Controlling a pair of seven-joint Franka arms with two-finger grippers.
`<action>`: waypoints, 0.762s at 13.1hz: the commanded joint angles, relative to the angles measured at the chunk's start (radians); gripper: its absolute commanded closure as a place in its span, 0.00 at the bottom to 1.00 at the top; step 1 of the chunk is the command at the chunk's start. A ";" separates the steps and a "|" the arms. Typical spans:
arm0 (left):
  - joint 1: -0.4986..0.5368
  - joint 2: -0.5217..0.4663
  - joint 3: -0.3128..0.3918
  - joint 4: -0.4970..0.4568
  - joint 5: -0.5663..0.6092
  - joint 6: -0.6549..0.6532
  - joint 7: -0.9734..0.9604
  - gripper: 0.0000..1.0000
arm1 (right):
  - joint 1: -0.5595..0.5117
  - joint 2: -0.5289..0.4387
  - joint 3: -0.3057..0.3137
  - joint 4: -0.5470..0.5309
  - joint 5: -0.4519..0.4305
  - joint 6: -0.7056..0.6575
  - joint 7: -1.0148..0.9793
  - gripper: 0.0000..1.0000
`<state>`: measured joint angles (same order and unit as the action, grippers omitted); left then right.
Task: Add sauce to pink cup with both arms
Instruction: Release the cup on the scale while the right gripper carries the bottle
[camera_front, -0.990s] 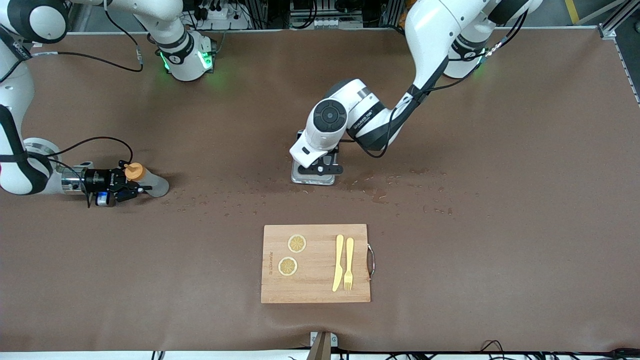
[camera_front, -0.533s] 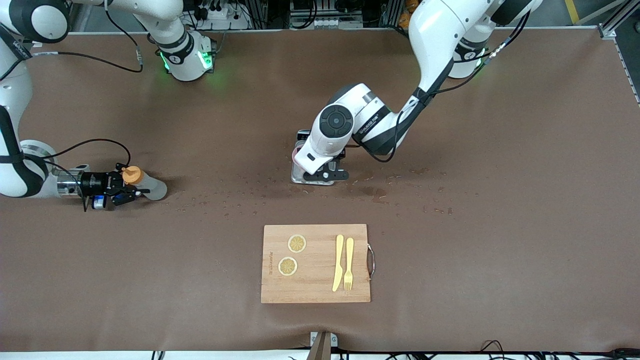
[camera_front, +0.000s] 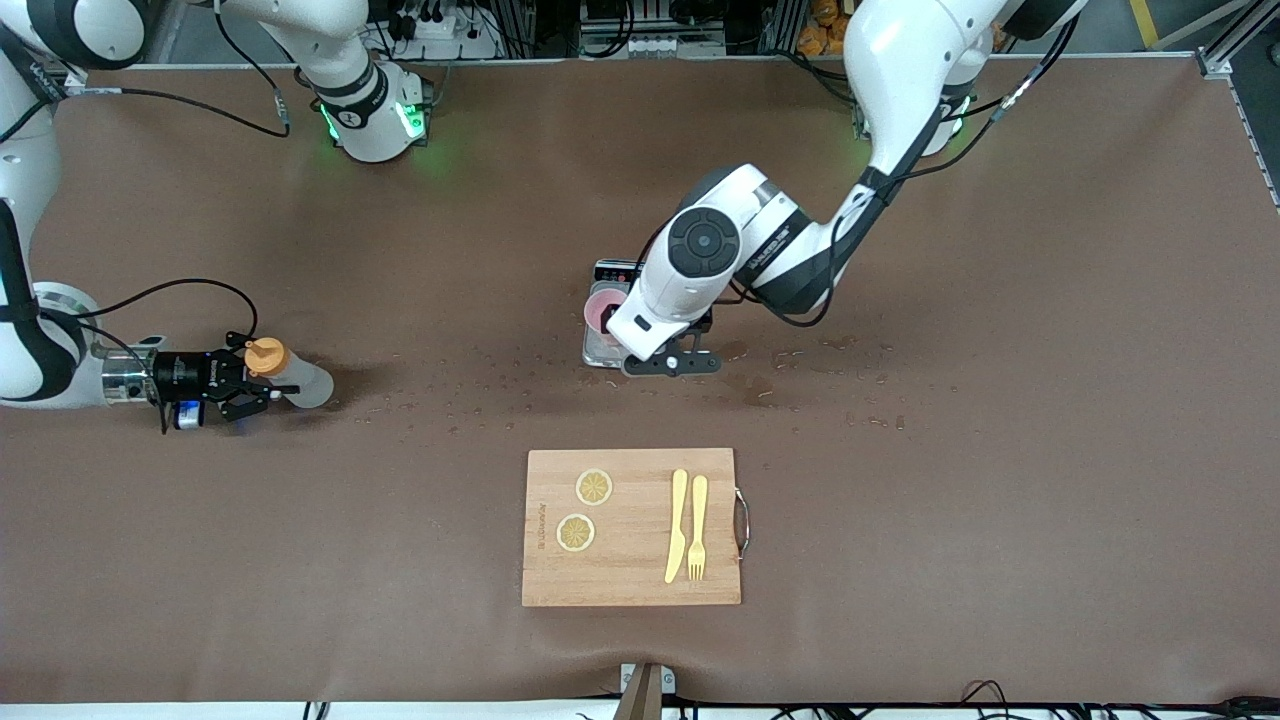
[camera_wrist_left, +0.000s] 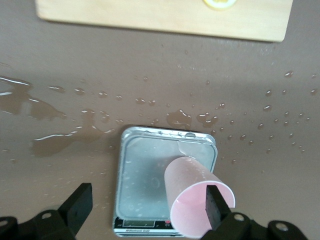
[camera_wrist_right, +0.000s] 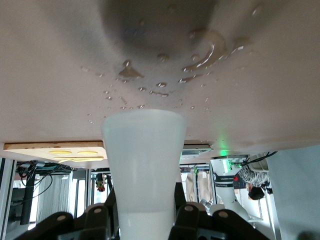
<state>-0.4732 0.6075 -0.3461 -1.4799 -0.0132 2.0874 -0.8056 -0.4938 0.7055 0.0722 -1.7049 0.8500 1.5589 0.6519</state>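
Observation:
The pink cup (camera_front: 605, 308) stands on the grey scale (camera_front: 597, 352) in the middle of the table. My left gripper (camera_front: 668, 362) hangs open just over the scale's edge nearest the front camera. In the left wrist view the cup (camera_wrist_left: 192, 187) is beside one fingertip (camera_wrist_left: 215, 204), off to one side of the open left gripper (camera_wrist_left: 147, 202), and the scale (camera_wrist_left: 145, 170) lies below. My right gripper (camera_front: 240, 388) is shut on the sauce bottle (camera_front: 300, 382), held upright low over the table at the right arm's end, with its orange cap (camera_front: 265, 356) showing. The right wrist view shows the bottle (camera_wrist_right: 145, 160) in the right gripper (camera_wrist_right: 145, 222).
A wooden cutting board (camera_front: 630, 570) lies nearer to the front camera than the scale, with two lemon slices (camera_front: 594, 487), a yellow knife (camera_front: 677, 525) and a yellow fork (camera_front: 697, 528). Water drops and small puddles (camera_front: 760, 385) are scattered around the scale.
My left arm has shifted toward its own end of the table and uncovered the pink cup. My right gripper has risen slightly with the bottle.

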 joint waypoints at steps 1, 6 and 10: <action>0.053 -0.104 0.001 -0.019 0.045 -0.082 0.031 0.00 | 0.050 -0.090 -0.011 -0.016 -0.031 0.018 0.096 0.57; 0.195 -0.238 0.001 -0.023 0.082 -0.217 0.202 0.00 | 0.159 -0.199 -0.011 -0.027 -0.084 0.073 0.291 0.57; 0.257 -0.305 0.001 -0.040 0.117 -0.288 0.255 0.00 | 0.244 -0.253 -0.011 -0.032 -0.106 0.124 0.429 0.58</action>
<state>-0.2335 0.3569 -0.3397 -1.4765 0.0638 1.8239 -0.5644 -0.2843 0.5047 0.0718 -1.7052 0.7574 1.6630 1.0215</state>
